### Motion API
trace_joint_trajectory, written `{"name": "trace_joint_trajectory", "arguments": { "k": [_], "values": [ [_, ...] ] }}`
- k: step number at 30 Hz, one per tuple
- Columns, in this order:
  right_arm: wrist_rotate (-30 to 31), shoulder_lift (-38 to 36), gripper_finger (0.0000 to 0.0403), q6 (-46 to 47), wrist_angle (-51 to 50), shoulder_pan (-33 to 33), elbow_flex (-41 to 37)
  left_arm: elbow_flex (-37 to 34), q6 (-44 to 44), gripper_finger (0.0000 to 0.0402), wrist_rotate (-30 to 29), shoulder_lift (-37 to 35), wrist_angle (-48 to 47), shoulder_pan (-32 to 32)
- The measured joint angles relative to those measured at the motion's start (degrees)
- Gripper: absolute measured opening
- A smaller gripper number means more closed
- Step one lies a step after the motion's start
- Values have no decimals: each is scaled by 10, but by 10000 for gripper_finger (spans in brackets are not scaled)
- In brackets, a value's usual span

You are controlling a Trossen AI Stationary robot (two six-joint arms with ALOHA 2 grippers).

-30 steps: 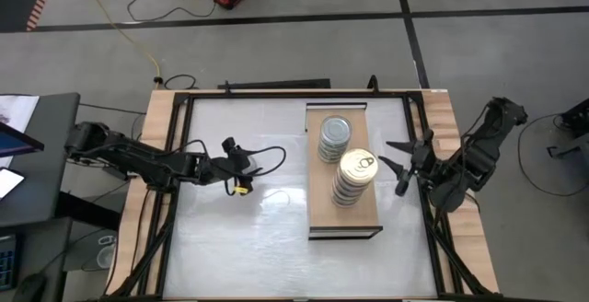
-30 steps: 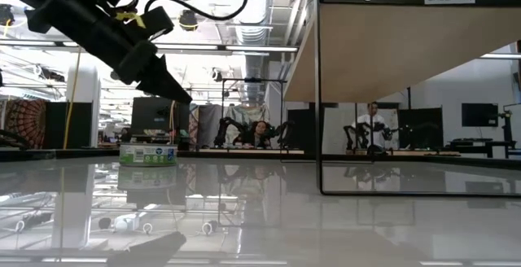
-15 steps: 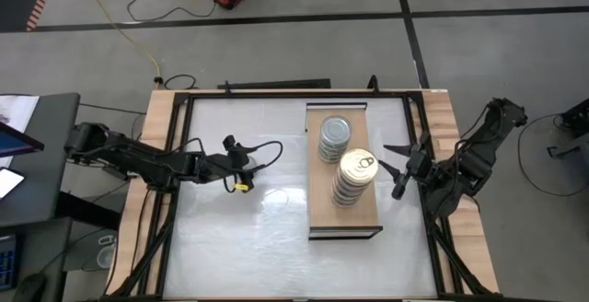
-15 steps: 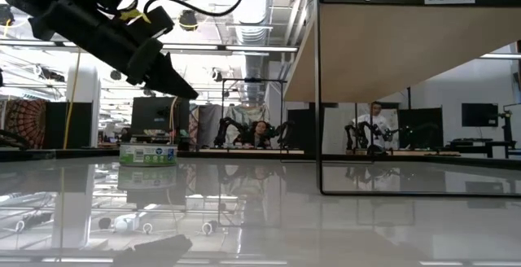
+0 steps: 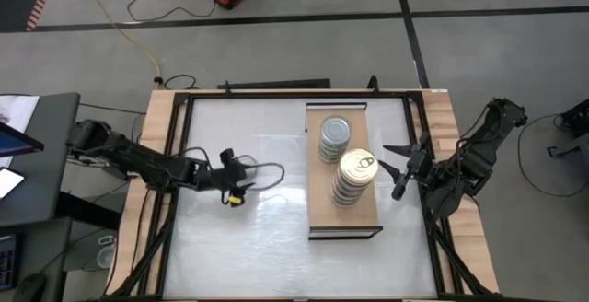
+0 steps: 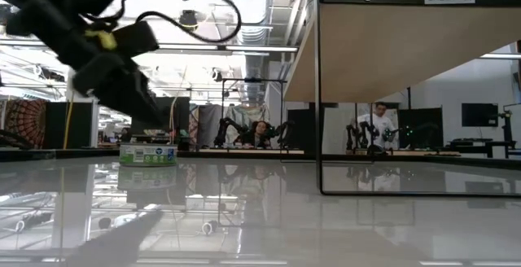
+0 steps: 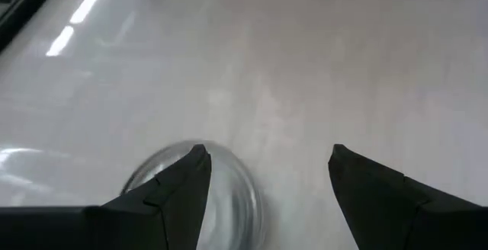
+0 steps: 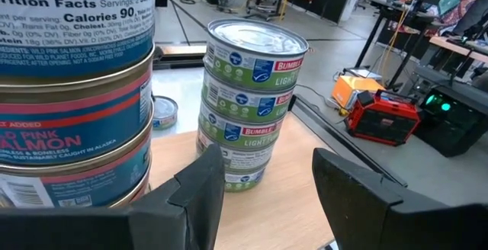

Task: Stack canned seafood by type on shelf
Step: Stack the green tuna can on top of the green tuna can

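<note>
On the shelf (image 5: pixel 321 205), two tin stacks (image 5: pixel 352 177).

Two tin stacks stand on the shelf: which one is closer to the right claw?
The taller stack, topped by a gold pull-tab lid, at the shelf's middle. The right claw hangs open just beside it. The shorter silver-lidded stack stands farther up the shelf.
</note>
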Motion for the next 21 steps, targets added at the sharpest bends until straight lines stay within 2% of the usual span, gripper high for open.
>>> {"name": "trace_joint_trajectory", "arguments": {
  "k": [3,8,15,21],
  "values": [
    [0,0,225,0,0,0,0,19,-17,249,-58,0,-66,-49],
    [-1,0,225,-2,-1,0,0,27,8,236,-137,0,-108,-112],
    [-2,0,225,-11,3,0,0,27,11,208,-136,1,-142,-127],
    [-2,0,225,-11,5,0,0,27,33,177,-132,54,-126,-137]
  ]
}}
